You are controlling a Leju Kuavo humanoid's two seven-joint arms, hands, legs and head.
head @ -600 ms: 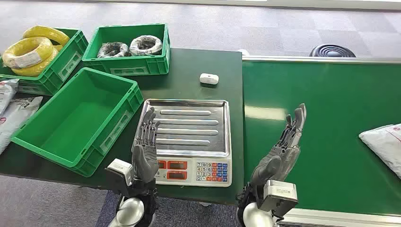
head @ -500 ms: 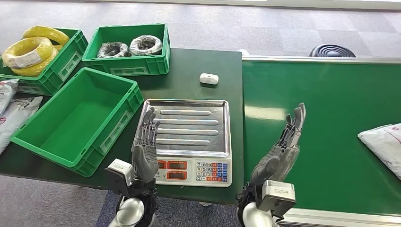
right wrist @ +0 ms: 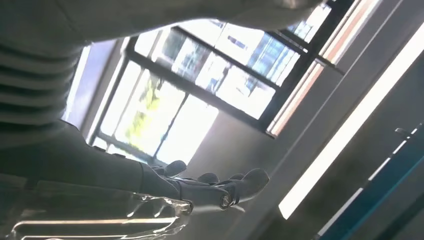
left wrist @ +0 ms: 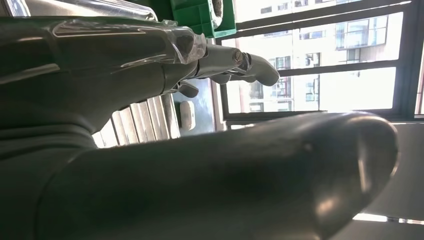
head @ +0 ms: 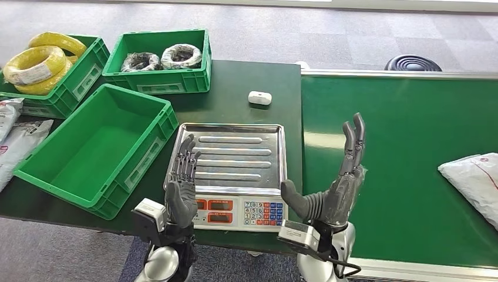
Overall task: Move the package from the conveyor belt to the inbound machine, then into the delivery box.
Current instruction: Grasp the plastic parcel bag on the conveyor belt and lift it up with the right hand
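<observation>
— Green belting is seen on the flat conveyor belt (head: 411, 153), and the white plastic-wrapped package (head: 473, 185) lies on it at the far right edge of the head view, well apart from both hands. What is shown of the right hand?

— The grey many-fingered right hand (head: 337, 176) is raised over the belt's near left part, with the fingers (head: 352, 141) held straight up and close together and the thumb stuck out sideways toward the scale. Nothing is held in it. In the right wrist view the hand (right wrist: 200, 190) is seen against bright windows, fingers extended.

— And the left one?

— The grey left hand (head: 181, 182) is held upright at the near left corner of the silver ribbed weighing tray on the white electronic scale (head: 235, 158), fingers straight, slightly apart and empty. The same straight fingers (left wrist: 235, 62) are seen in the left wrist view.

— What else is on the dark table (head: 246, 76)?

— A large empty green plastic crate (head: 97, 150) is set just left of the scale. Behind it, one green crate (head: 158, 59) with dark coils and another (head: 56, 73) with yellow coiled cable are seen. A small white case (head: 259, 97) lies beyond the scale.
</observation>
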